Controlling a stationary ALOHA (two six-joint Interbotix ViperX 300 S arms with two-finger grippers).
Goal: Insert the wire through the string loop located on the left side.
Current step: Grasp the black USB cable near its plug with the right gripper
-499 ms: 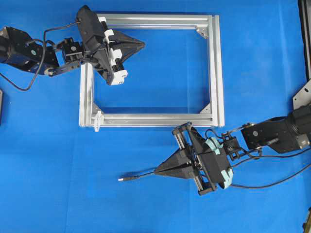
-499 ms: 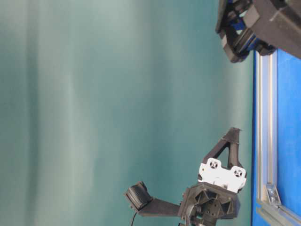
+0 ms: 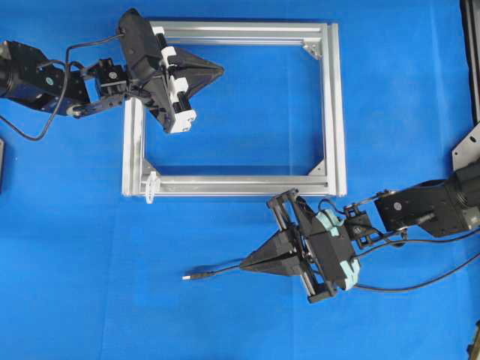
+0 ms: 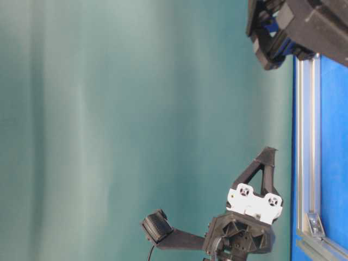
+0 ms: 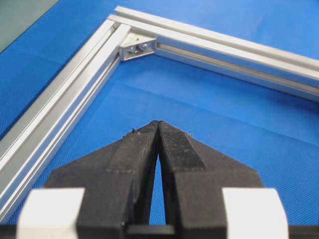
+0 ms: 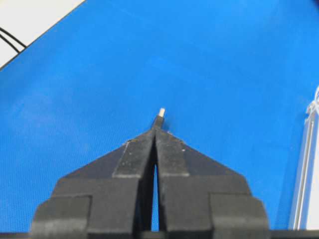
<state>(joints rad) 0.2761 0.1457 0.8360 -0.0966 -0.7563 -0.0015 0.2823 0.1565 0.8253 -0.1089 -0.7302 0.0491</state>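
The wire (image 3: 214, 271) is a thin black cable, and its silver-tipped plug (image 3: 187, 277) points left over the blue mat. My right gripper (image 3: 241, 265) is shut on the wire just behind the plug. In the right wrist view the plug tip (image 6: 161, 112) pokes out past the closed fingertips. The string loop (image 3: 151, 186) is a small whitish loop at the bottom-left corner of the aluminium frame (image 3: 336, 105), up and left of the plug. My left gripper (image 3: 223, 70) hovers inside the frame's upper left part, shut and holding nothing.
The frame's corner bracket (image 5: 137, 47) lies ahead of the left gripper (image 5: 158, 123). The wire's slack trails right across the mat (image 3: 420, 283). A black mount (image 3: 469, 146) stands at the right edge. Bare blue mat (image 3: 90, 285) stretches left of the plug.
Both arms have shifted only slightly. The plug and the string loop stay where they were, and both grippers stay shut.
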